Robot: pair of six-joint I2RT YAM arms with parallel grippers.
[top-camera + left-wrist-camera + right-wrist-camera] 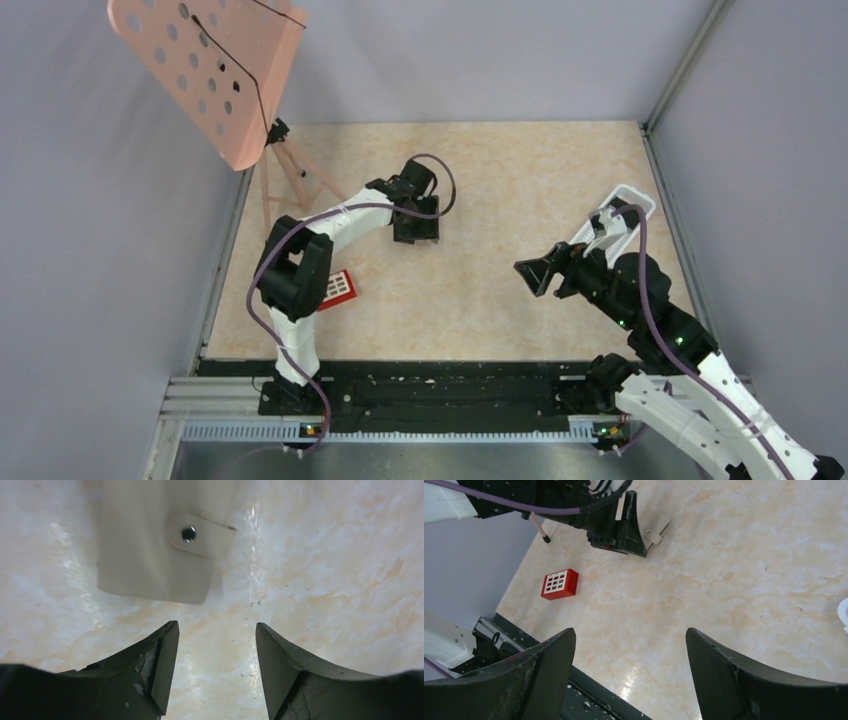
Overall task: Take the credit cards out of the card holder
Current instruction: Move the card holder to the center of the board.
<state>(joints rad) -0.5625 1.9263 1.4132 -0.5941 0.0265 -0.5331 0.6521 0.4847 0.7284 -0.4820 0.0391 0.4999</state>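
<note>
From above, the left gripper (415, 233) points down at the middle of the desk (520, 170), toward the far side. The right gripper (533, 275) hangs over the right half and faces left. A red-and-white block (338, 286) lies near the left arm's elbow. A white tray (628, 208) sits at the far right, and a pink perforated panel (205, 70) stands on a tripod at the far left.

The left wrist view shows the card holder (150, 555) lying flat on the desk, beige face up and folded shut, with its snap tab (200, 534) lapped over one edge. The credit cards are hidden. The left jaws stand apart and hold nothing, just short of the holder's near edge.

In the right wrist view the right jaws are spread wide with only bare desk between them. Far ahead, the tab peeks out beside the left gripper's tip.
</note>
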